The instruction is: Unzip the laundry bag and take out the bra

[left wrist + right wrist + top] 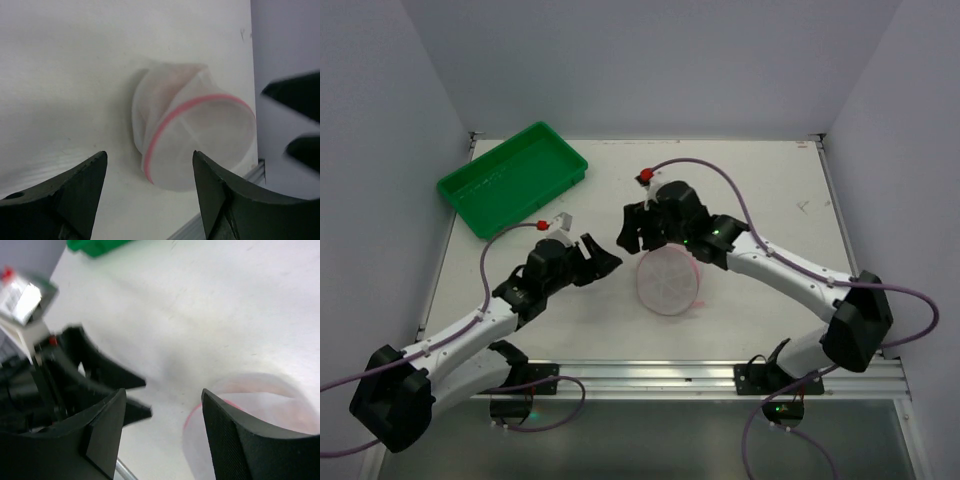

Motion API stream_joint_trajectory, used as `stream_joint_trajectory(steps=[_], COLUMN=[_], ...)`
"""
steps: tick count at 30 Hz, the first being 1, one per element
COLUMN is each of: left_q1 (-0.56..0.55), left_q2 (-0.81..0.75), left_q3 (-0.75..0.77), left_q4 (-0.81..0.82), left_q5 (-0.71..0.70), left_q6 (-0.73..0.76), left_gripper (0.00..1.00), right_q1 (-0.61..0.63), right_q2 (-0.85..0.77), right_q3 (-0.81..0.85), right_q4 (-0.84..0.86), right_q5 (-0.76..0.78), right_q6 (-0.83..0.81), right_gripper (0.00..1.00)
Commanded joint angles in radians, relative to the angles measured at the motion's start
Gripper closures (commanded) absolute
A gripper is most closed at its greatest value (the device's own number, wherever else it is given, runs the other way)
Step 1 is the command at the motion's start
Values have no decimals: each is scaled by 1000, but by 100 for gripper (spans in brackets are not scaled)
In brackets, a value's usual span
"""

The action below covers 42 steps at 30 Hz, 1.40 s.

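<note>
The laundry bag (670,283) is a small round white mesh pouch with pink zipper trim, lying on the white table between the two arms. It also shows in the left wrist view (195,140) and the right wrist view (260,407). A faint beige tint shows through its mesh (170,82); the bra itself is hidden inside. My left gripper (603,255) is open and empty, just left of the bag, with the bag ahead of its jaws (149,154). My right gripper (632,232) is open and empty, above the bag's far-left edge (163,392).
A green tray (512,177) stands at the table's back left and shows at the top of the right wrist view (95,246). The two grippers' tips are close together. The table's metal front rail (720,375) runs near the arm bases.
</note>
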Motion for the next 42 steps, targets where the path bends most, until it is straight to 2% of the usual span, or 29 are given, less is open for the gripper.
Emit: stream_joint_trajectory(steps=[1,3,7,10,15,21,22,23,24,28,32,33,36,39,42], left_q1=[-116,-175,-203,-205,-211,-211,-209,-205,-200,-186,-183,-182,-180,-179,-177], left_q2=[26,49,100,164,239,252,256,264,267,227,88,60,-36,-81,-57], left_q3=[11,10,14,37,27,8,28,43,63,136,110,99,39,-18,-50], left_q4=[-26,-14,20,38,114,147,138,121,69,-74,-206,-244,-270,-234,-151], left_q5=[9,-31,-57,-48,0,7,4,-14,-23,-107,-231,-245,-281,-266,-212], left_q6=[-80,-100,-106,-90,-83,-98,-92,-72,-61,-35,-99,-119,-204,-256,-294], left_gripper=[27,27,27,27,27,26,26,26,26,26,23,15,0,0,0], right_q1=[-107,-125,-177,-208,-246,-266,-268,-268,-272,-277,-277,-277,-277,-277,-280], right_q2=[-167,-216,-281,-273,-205,-76,-27,-4,18,92,90,87,72,64,70], right_q3=[-56,-145,-286,-326,-383,-388,-382,-373,-370,-347,-337,-343,-374,-434,-491], right_q4=[-59,-69,-72,-72,-41,52,77,91,107,257,350,365,453,598,744], right_q5=[17,23,11,-4,-23,-99,-124,-133,-147,-277,-213,-193,-153,-141,-127], right_q6=[24,29,75,98,116,182,205,222,245,403,527,556,638,702,771], right_gripper=[36,36,36,37,46,65,74,93,100,100,100,100,100,100,100])
